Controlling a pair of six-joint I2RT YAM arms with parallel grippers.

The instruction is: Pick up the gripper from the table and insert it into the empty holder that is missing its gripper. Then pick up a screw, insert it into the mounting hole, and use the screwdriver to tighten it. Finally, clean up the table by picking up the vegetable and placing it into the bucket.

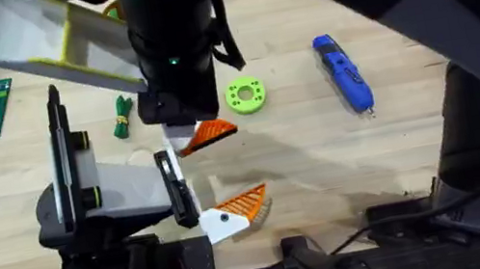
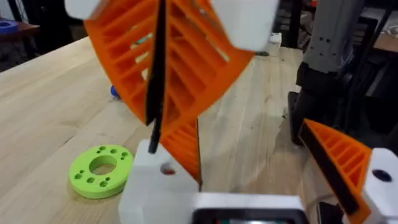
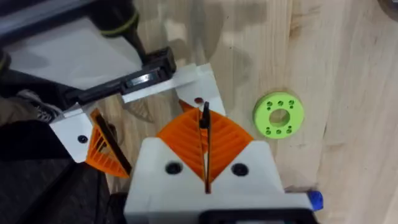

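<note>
Orange finger [image 1: 208,134] half hidden under right gripper [image 3: 205,163] clamping a small dark screw; left gripper state unclear.

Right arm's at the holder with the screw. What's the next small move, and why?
Probably ease the right gripper slightly further toward the white holder without letting go. The screw looks not yet seated, and the screw hole beside it is empty, so releasing now seems premature.

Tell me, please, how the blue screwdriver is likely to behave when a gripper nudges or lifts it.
The screwdriver looks rigid. Its rounded pen-like body lying flat on the table suggests it may roll if pushed sideways. The smooth casing could slip between fingers, so a mid-body grasp seems safest.
</note>
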